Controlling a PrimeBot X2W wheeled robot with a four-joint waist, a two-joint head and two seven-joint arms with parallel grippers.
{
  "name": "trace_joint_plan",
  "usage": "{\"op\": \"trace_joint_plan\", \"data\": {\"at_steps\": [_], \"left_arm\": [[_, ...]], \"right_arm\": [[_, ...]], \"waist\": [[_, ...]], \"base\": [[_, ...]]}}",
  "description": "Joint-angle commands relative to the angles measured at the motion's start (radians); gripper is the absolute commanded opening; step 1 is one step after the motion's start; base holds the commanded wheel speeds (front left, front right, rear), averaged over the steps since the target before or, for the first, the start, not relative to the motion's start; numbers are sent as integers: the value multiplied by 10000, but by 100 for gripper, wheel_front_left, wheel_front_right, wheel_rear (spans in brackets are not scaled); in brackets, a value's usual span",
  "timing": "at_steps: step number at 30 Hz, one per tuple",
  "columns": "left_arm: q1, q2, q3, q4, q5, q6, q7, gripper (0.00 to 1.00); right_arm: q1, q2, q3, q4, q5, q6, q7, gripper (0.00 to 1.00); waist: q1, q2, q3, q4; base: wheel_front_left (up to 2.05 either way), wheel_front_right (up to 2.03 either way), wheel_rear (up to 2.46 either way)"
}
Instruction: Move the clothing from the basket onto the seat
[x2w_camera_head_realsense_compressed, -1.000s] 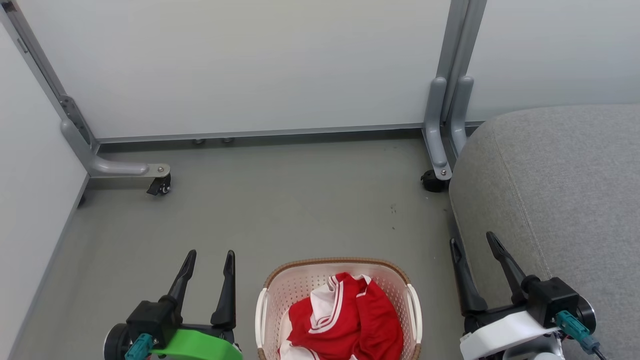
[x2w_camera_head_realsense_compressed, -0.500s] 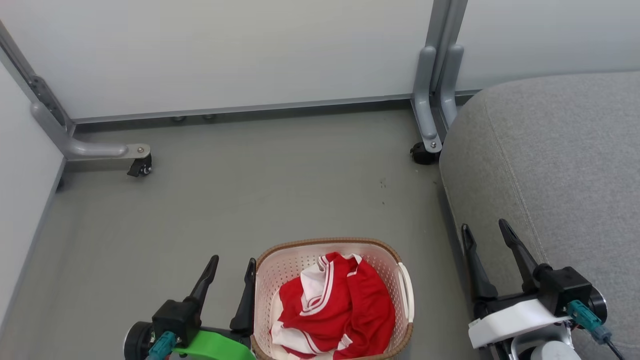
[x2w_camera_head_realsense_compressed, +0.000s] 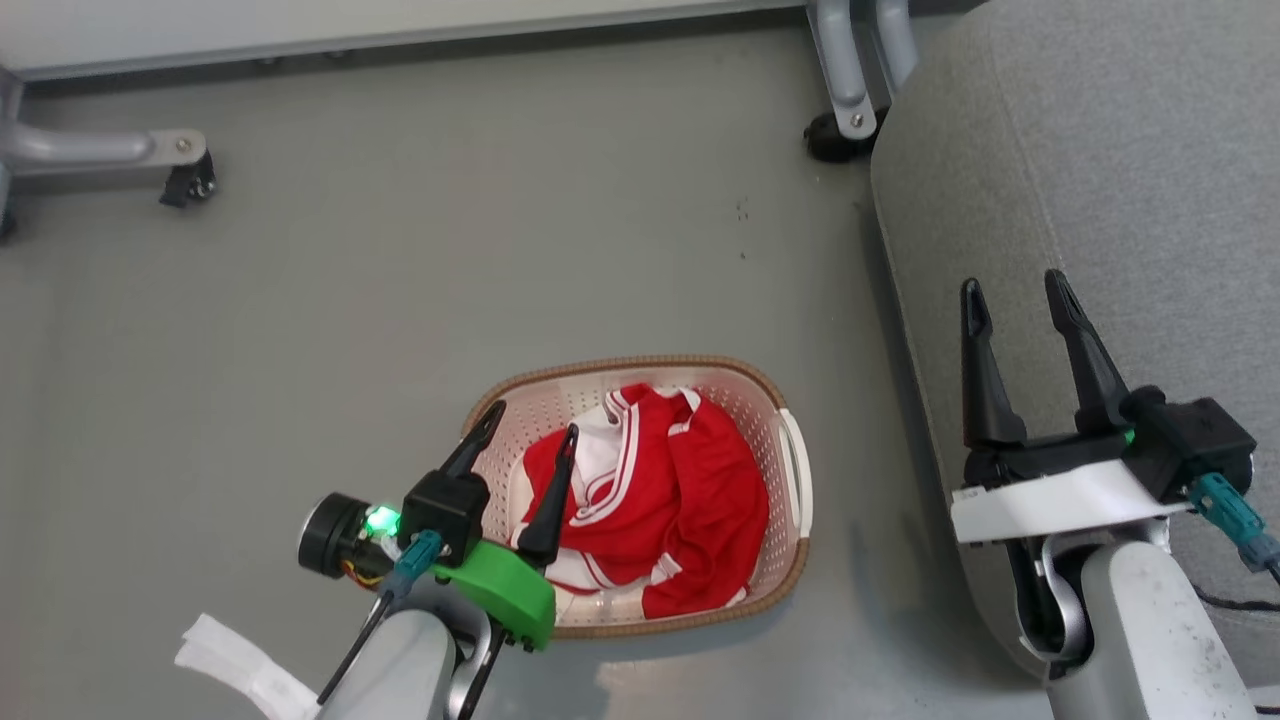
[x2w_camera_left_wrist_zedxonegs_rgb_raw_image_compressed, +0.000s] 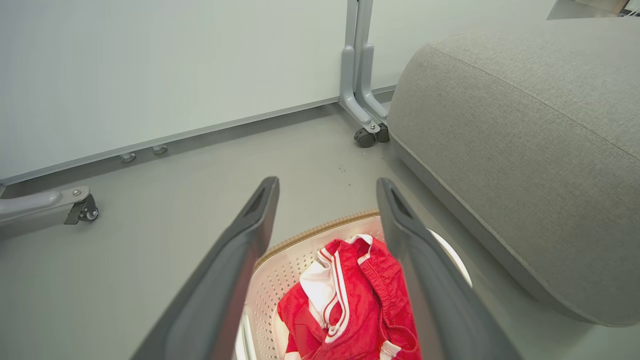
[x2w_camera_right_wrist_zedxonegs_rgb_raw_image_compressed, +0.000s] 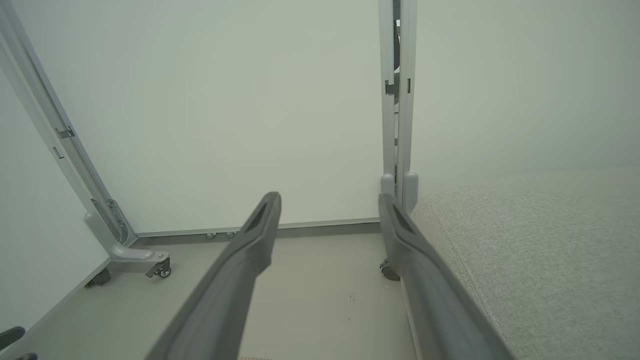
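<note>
Red clothing (x2w_camera_head_realsense_compressed: 670, 500) lies bunched in the basket (x2w_camera_head_realsense_compressed: 620, 363), beside the grey seat (x2w_camera_head_realsense_compressed: 1100, 150). Left gripper (x2w_camera_head_realsense_compressed: 534, 418) hovers over it, spread wide and empty; right gripper (x2w_camera_head_realsense_compressed: 1012, 282), likewise spread, hangs over the seat's edge.

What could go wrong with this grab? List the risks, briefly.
1. The left gripper is open, and its fingers appear to straddle the rim of the basket; closing there might pinch plastic and tip it.
2. The clothing lies bunched; a pinch may drag loose pieces onto the floor.
3. The open right gripper hovers over the edge of the seat, possibly crowding the drop.
</note>
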Motion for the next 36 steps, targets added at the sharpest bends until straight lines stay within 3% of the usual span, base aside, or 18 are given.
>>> {"op": "trace_joint_plan", "data": {"at_steps": [1,10,18,28,36], "left_arm": [[-485,178,-167,186,106,-48,-7,100],[-2685,834,-2010,1689,100,-48,-7,100],[-4430,1117,-3468,3884,-276,-42,-6,100],[-6168,987,-4949,6468,-262,-41,124,100],[-6986,954,-5301,7792,45,471,971,100]], "right_arm": [[-382,-24,131,-113,-112,1,-31,100],[-1654,-28,262,-682,-305,1,-31,100],[-2323,-25,445,-1192,-409,1,-31,100],[-2701,-16,700,-1794,-76,1,-31,100],[-2923,-14,1025,-1932,251,1,-31,100]], "waist": [[-1,0,1801,-364],[-1,0,3815,-770],[-1,0,5029,-1426],[-1,0,6137,-2097],[-1,0,6634,-2502]], "base": [[0,0,0],[0,0,0],[0,0,0],[0,0,0],[0,0,0]]}}
